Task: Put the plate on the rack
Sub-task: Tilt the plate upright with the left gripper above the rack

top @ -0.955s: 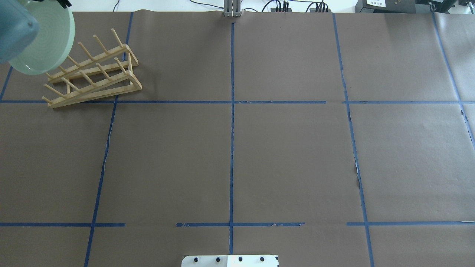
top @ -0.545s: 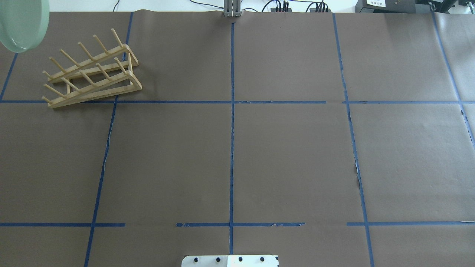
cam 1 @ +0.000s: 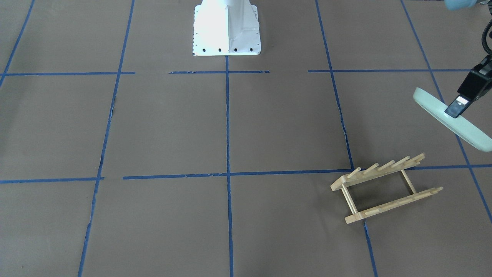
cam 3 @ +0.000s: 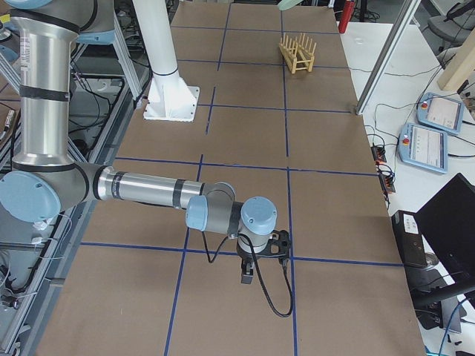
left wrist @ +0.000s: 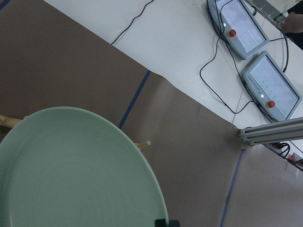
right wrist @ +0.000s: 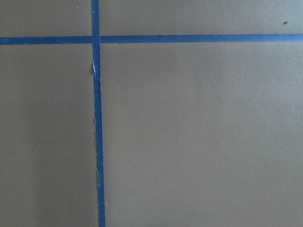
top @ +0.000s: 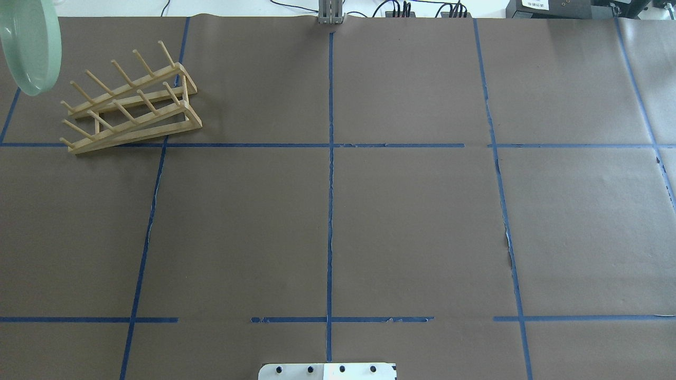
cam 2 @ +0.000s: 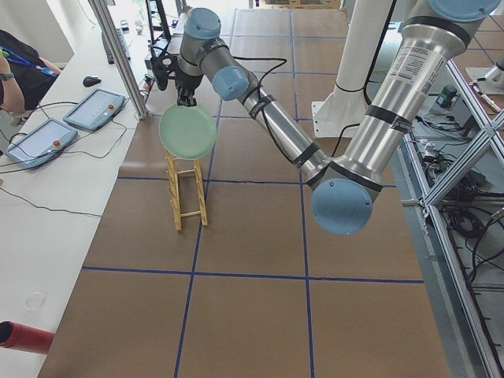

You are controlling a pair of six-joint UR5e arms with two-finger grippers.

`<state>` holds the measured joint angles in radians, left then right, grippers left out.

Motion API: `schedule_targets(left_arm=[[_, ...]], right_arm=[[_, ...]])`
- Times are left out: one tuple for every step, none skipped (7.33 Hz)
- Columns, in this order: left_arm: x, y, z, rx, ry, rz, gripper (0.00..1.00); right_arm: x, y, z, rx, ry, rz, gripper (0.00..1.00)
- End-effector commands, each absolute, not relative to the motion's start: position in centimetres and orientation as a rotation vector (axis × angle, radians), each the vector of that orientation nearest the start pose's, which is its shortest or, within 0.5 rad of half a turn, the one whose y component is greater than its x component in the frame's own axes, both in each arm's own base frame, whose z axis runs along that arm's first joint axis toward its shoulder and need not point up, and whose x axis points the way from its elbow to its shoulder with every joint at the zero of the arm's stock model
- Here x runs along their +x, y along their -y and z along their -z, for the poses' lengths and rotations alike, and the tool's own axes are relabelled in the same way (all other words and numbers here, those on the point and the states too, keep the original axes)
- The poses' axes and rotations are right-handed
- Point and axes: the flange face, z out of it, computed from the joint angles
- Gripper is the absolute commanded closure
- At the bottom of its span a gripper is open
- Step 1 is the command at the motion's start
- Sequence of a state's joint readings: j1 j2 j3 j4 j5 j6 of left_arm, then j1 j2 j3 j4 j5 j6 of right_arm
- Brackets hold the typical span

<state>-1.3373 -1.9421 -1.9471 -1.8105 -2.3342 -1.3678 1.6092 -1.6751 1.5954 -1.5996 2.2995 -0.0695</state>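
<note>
Overhead exterior: brown paper (top: 417, 227), blue tape (top: 330, 211)

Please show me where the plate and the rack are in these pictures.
plate (cam 2: 187, 132): exterior left view, centre of its round face.
rack (cam 1: 384, 207): exterior front-facing view, middle of the rail nearer the camera.

Overhead, the plate (top: 31, 47) runs off the edge.
</note>
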Motion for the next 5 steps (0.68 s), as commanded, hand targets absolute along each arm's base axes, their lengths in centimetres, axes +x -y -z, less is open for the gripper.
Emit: schedule_targets(left_arm=[[5.4, 51.1, -31.0, 0.147, -1.338, 0.647, 1.0], [5.1, 49.7, -33.2, 0.157, -1.42, 0.662, 1.0], [5.1, 49.7, -34.8, 0.148, -1.48, 0.679, 1.0], [5.1, 49.9, -35.4, 0.148, -1.508, 0.684, 1.0], [5.1, 50.7, -35.3, 0.155, -1.516, 0.681, 1.0]], right_arm=[[8.4, 43.5, -70.1, -0.065, 0.732, -0.01, 0.0], [8.4, 43.5, -70.1, -0.065, 0.732, -0.01, 0.0], [8.4, 43.5, -70.1, -0.063, 0.732, -0.008, 0.0], [8.4, 43.5, -70.1, -0.064, 0.732, -0.009, 0.0], [8.4, 43.5, -70.1, -0.063, 0.732, -0.008, 0.0]])
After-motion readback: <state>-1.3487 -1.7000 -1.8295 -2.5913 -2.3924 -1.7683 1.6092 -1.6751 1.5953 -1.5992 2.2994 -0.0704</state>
